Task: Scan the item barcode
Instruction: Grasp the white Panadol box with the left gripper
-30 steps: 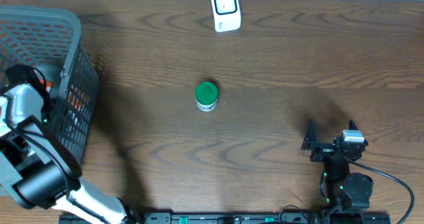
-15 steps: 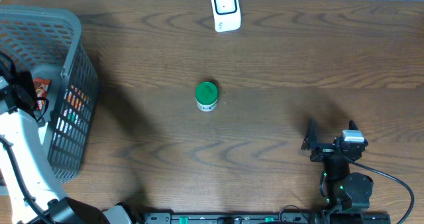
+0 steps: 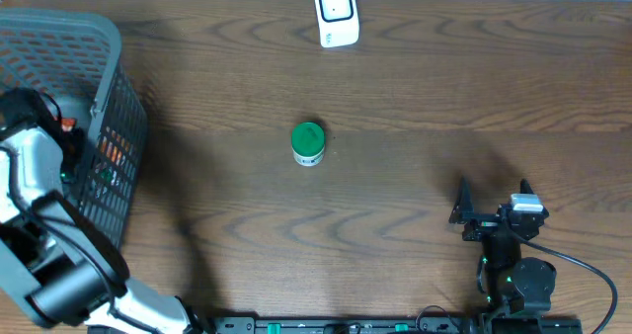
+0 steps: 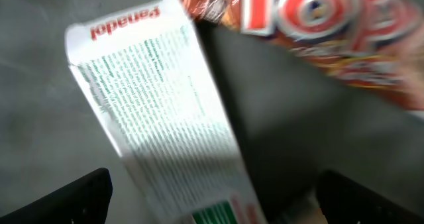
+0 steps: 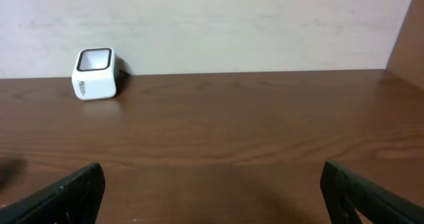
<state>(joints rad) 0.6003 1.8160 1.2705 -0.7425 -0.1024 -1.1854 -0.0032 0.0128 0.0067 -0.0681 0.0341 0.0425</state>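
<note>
Presently the left gripper [image 4: 212, 177] is held wide open, empty, over a white box [image 4: 159, 111] and red packet [image 4: 318, 18] inside the basket [image 3: 111, 47]. The right gripper [image 3: 493, 188] is likewise spread empty, well apart from the green-capped jar [image 3: 308, 142] mid-tabletop [image 3: 444, 87] and the scanner [image 3: 336, 13].

Small jar with a green lid [image 3: 308, 141] stands upright, well ahead and left of the right gripper [image 3: 492, 194]. The white scanner [image 3: 336, 14] sits way further out, window facing up. A white box with green print [image 4: 159, 111] lies tilted right under the left gripper [image 4: 215, 201], with a red snack packet [image 4: 318, 18] at its far end.
</note>
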